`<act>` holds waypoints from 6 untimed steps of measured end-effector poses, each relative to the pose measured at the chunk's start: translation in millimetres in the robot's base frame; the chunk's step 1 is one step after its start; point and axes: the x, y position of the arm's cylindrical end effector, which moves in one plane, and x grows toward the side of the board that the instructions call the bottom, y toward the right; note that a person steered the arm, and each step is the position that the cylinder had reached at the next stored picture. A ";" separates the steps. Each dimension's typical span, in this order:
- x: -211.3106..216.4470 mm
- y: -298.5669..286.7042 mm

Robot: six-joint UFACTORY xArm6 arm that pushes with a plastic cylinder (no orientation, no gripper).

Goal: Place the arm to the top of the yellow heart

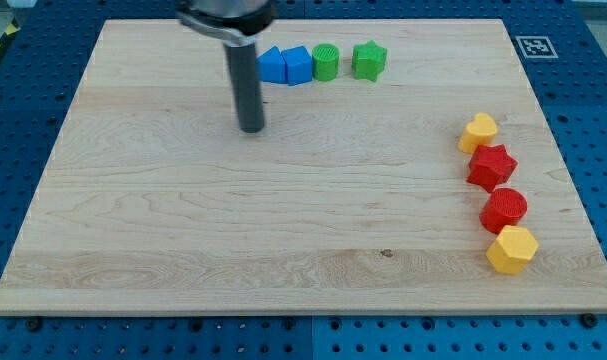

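Note:
The yellow heart [477,131] lies near the board's right edge, at the top of a column of blocks. My tip [251,129] rests on the board in the upper left-centre, far to the left of the heart and at about its height. The rod rises from the tip to the view's top. The tip touches no block; the nearest are the blue blocks up and to its right.
Below the heart sit a red star [492,166], a red cylinder [504,209] and a yellow hexagon [512,249]. Along the top edge lie a blue triangle [270,65], a blue block [296,65], a green cylinder [326,62] and a green star [369,60]. The wooden board [183,230] sits on a blue pegboard.

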 end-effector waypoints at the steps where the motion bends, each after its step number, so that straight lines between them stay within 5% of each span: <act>1: 0.0 56.9; 4: 0.3 195.6; 6: -22.3 211.5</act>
